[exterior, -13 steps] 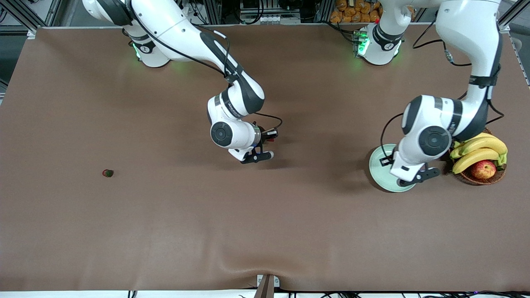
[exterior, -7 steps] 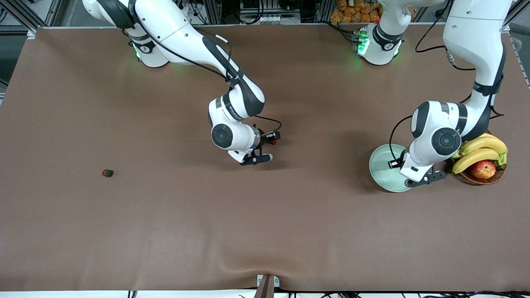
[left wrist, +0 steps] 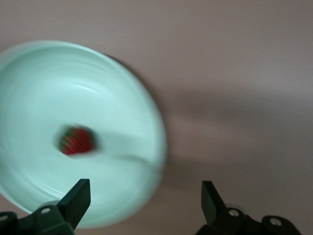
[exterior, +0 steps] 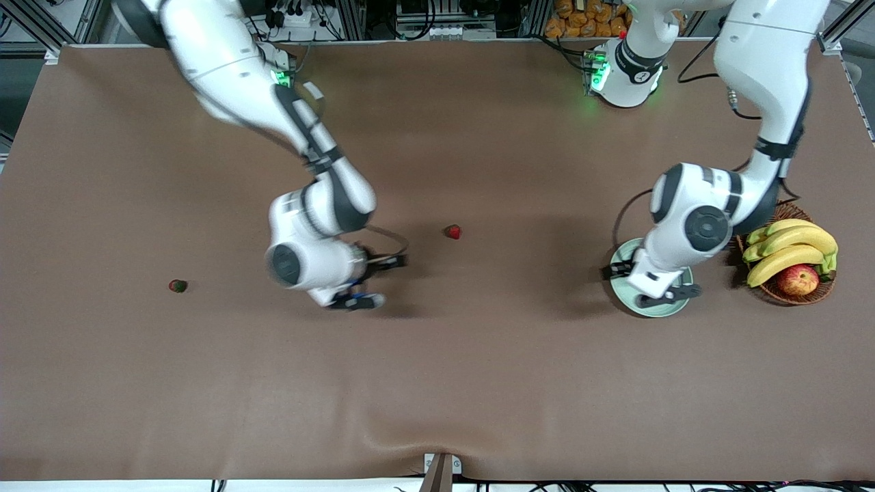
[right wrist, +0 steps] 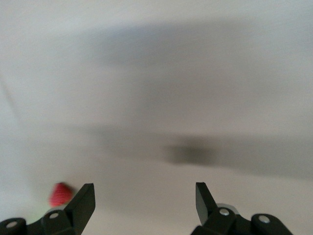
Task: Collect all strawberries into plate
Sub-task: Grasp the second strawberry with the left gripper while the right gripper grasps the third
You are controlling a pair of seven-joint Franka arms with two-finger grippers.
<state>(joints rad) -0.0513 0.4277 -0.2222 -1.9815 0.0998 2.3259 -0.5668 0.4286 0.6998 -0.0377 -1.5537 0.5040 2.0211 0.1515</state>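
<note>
Both end effectors have let go since the earlier frames. Right end effector point(exterior: 369, 279), a second ago pinched on a strawberry at mid-bench, now stands with jaws spread and empty, and its arm has swung toward the right arm's end of the bench; that bright strawberry point(exterior: 452, 231) lies bare on the cloth, at about two o'clock from the end effector and well apart from it. It shows as a red blur at the edge of the right wrist view point(right wrist: 60, 194). Left end effector point(exterior: 653, 283) hovers over the plate point(exterior: 657, 309) with jaws wide apart; the left wrist view shows a berry in the plate point(left wrist: 77, 141), resting on the pale green floor inside the rim point(left wrist: 151, 117). Judgement: one berry delivered, two still out. Darker strawberry point(exterior: 178, 285) sits alone toward the right arm's end, at roughly nine o'clock from the right end effector, which seems headed that way, though that is a guess. Mid-bench berry looks placed within the left arm's reach. Bench point(exterior: 437, 383) carries a brown cloth, smooth, with a slight ripple at the near edge. Wicker basket point(exterior: 796, 294) with bananas point(exterior: 793, 247) and an apple point(exterior: 798, 279) stands just beside the plate. Metal framing and cables line the top edge.
</note>
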